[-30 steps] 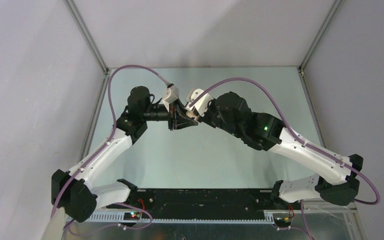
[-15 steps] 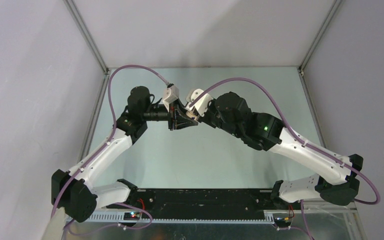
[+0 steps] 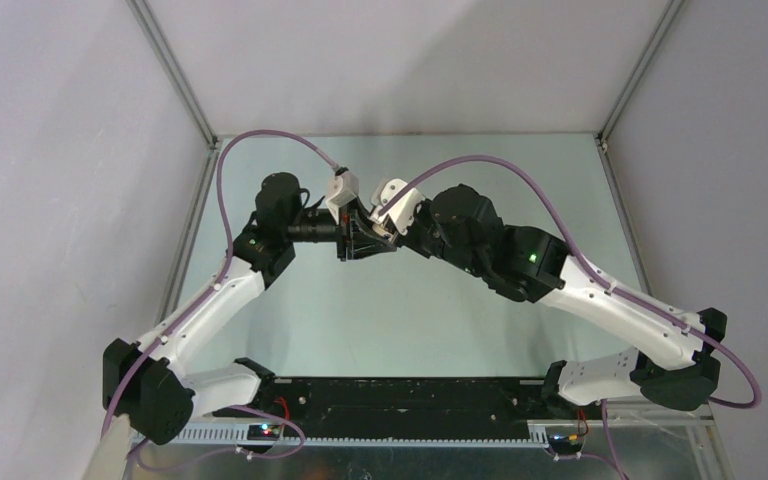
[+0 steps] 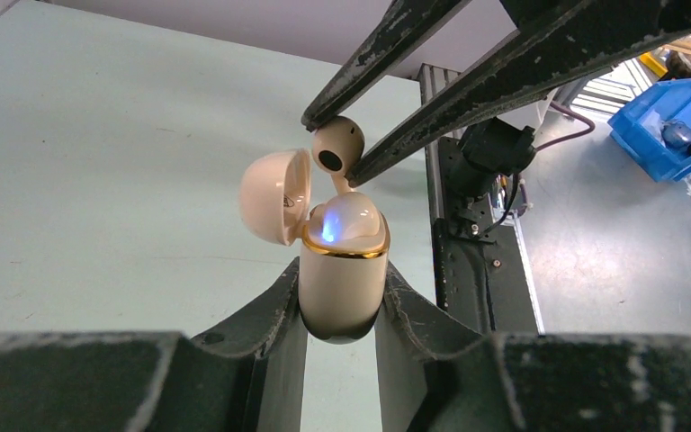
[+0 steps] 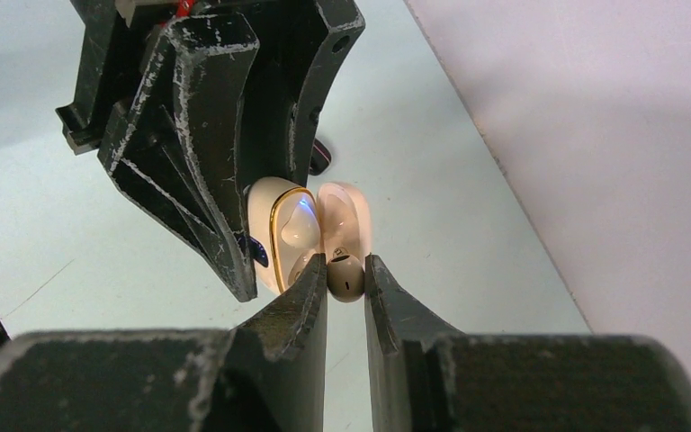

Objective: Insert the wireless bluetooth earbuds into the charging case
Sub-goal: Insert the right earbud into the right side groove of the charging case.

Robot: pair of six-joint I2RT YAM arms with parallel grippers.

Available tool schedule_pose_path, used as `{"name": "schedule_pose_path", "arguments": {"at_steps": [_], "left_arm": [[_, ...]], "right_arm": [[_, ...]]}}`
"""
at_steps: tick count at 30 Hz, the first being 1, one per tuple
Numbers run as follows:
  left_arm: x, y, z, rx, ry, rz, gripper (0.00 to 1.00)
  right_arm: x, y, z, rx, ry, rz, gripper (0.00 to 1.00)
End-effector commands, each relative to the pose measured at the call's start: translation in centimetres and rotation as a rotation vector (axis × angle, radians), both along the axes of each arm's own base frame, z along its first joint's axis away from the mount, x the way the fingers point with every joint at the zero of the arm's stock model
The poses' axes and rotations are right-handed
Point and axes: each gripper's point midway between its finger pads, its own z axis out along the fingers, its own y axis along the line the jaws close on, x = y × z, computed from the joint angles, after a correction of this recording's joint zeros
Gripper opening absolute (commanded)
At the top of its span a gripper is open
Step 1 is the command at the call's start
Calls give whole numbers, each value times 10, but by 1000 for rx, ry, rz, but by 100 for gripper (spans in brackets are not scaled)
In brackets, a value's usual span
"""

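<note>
My left gripper point(image 4: 342, 273) is shut on the lower body of a beige charging case point(image 4: 342, 292) with a gold rim, held upright above the table. Its lid point(image 4: 274, 196) hangs open to the left. One pale earbud point(image 4: 353, 221) sits in the case beside a blue light. My right gripper point(image 5: 345, 263) is shut on a second beige earbud point(image 5: 345, 277), whose stem points down into the open case point(image 5: 281, 236). In the left wrist view that earbud point(image 4: 336, 148) hangs just above the case mouth. From the top, both grippers meet at mid-table point(image 3: 365, 236).
The pale green table point(image 3: 380, 320) lies below both arms. A grey wall point(image 5: 594, 135) stands close on the right. Past the table's near edge are the black base rail point(image 4: 468, 261) and a blue bin point(image 4: 675, 126).
</note>
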Motion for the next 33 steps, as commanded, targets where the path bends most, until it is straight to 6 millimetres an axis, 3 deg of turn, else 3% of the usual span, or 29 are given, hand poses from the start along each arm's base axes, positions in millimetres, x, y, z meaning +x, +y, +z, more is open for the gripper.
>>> {"name": "schedule_pose_path", "arguments": {"at_steps": [1, 16, 27, 33], "left_arm": [[1, -2, 23, -42, -63, 2, 7], [2, 0, 26, -60, -53, 5, 7], [9, -1, 31, -93, -21, 27, 7], [6, 1, 33, -120, -14, 8, 7]], "right_arm": [[-1, -1, 9, 5, -49, -9, 19], [2, -6, 10, -20, -110, -42, 19], [-11, 10, 1, 8, -19, 24, 19], [-7, 10, -4, -10, -34, 12, 22]]}}
